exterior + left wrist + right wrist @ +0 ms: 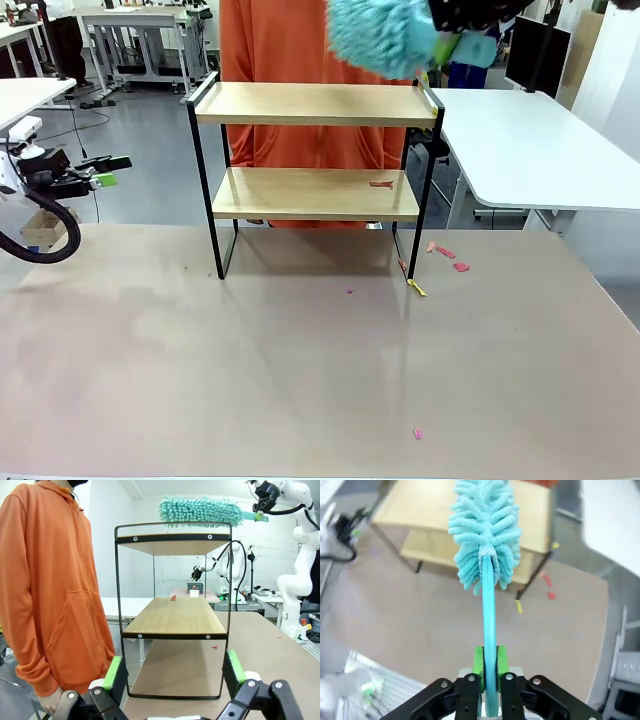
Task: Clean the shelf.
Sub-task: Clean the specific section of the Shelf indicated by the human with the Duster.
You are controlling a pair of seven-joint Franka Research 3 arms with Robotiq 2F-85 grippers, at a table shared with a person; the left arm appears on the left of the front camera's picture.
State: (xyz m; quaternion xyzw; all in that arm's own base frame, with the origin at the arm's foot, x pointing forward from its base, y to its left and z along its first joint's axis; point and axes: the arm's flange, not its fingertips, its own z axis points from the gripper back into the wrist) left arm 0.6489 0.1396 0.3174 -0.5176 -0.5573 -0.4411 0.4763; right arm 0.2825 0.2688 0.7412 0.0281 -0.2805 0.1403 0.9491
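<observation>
Holding: the right gripper (490, 662) is shut tight on the thin blue stick of the fluffy blue duster (485, 535). It grips low on the stick, so the fluffy end sticks far out and can reach the boards.
Left side: the left gripper (174, 671) is wide open with nothing in it. It hangs off at the left side, pointing at the end of the shelf. I think it is there to be out of the duster's way.
Shelf spot: the shelf (315, 104) stands upright at the far side of the tabletop (300, 380), about in the middle.
Duster spot: the fluffy end is over the right end of the top board, just above it. I cannot tell if it touches.
Person: a person in an orange top (290, 60) stands close behind the shelf.
Mess: a small red scrap (381, 183) lies on the lower board near its right end. Pink scraps (447, 255) lie on the tabletop beside the right legs, and a yellow bit (416, 288) lies by the front right leg.
Edges: black rails stick up at both short ends of the top board. They would stop crumbs going sideways. The long front side has no rail, so sweeping to the front looks easy.
Room: there is lots of open air over the top board. The gap between the two boards is tighter, so the duster would need to go in flat from the front. The tabletop in front is big and mostly bare.
Watch out: the shelf looks light, so a hard push might slide it toward the person.
</observation>
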